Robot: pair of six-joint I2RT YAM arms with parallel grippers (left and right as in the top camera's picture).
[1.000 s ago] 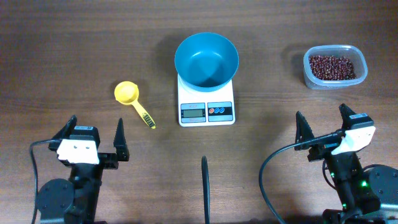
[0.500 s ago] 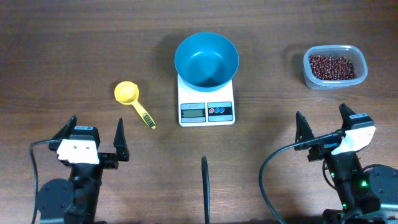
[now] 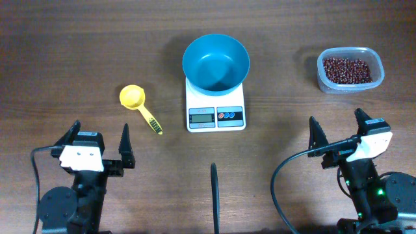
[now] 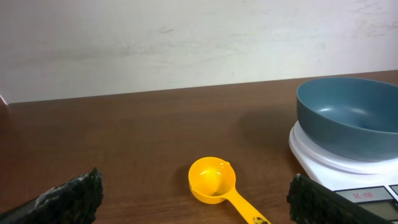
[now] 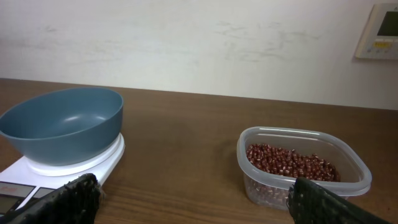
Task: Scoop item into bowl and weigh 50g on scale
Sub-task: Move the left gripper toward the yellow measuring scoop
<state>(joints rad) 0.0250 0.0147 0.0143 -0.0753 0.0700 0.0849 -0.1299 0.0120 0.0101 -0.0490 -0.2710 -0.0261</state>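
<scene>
**Both arms are sitting at the near edge of the table, fingers spread wide and gripping nothing.**

The blue bowl (image 3: 216, 62) is resting on the far part of the white scale (image 3: 215, 107) in the middle of the table (image 3: 65, 52), and it is overhanging the platform on both sides. The scale's display and buttons are facing the near side, but the reading is too small to make out. The red-brown beans (image 3: 351, 69) are lying heaped in a clear tub (image 3: 351, 88) at the far right, well apart from the scale. A yellow scoop (image 3: 133, 97) is lying flat to the left of the scale, cup up, with its handle pointing near and right. The left gripper (image 3: 101, 125) is hanging released, near the scoop but not touching it. The right gripper (image 3: 335, 116) is likewise standing released, on the near side of the tub.
</scene>
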